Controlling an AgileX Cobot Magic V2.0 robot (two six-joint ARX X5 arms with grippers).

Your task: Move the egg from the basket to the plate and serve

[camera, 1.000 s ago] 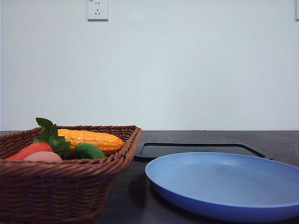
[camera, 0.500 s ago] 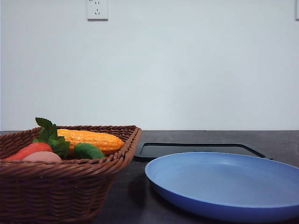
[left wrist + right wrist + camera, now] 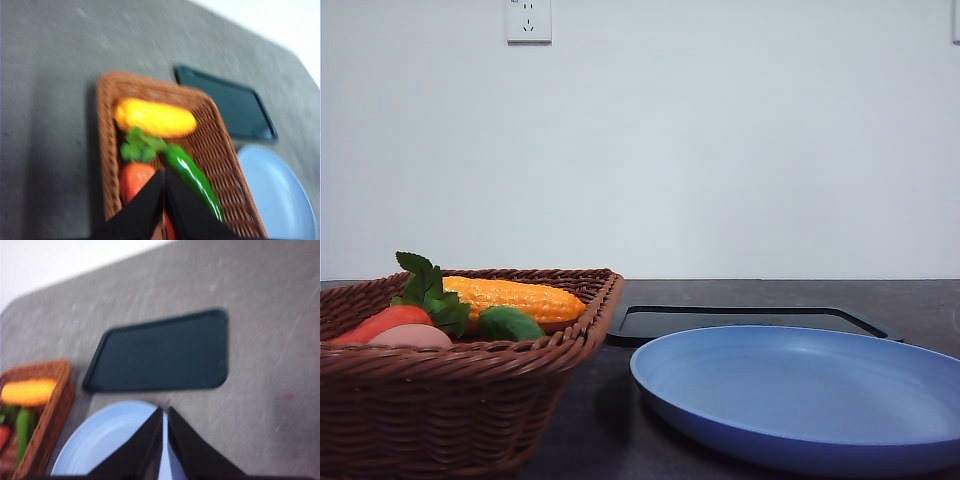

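Looking forward over the desk (image 3: 620,440), you have the basket (image 3: 450,400) at about 8 o'clock and the plate (image 3: 800,395) at about 4 o'clock, the two near each other but apart. The egg (image 3: 412,336) lies inside the basket, low against its near rim, touching the carrot (image 3: 380,322) just behind it. The carrot's green leaves (image 3: 425,285) stand up beside an ear of corn (image 3: 515,298), which lies across the far part of the basket. A green pepper (image 3: 508,324) rests in front of the corn. Behind the plate, toward 1 o'clock, a flat black tray (image 3: 750,320) sits on the desk, its near edge hidden by the plate's rim. A wall socket (image 3: 528,20) is up at 11 o'clock.

From the left wrist camera, the left pincer (image 3: 164,192) points forward, short of the basket, with its two dark fingertips pressed together, so it is closed and holds nothing. Beyond it you see the carrot, the pepper and the corn; the picture is blurred and the egg cannot be made out there.

From the right wrist camera, the right pincer (image 3: 164,432) points forward, short of the plate, its tips likewise meeting, closed on nothing. The tray lies beyond the plate, and the basket's corner shows off to the side.
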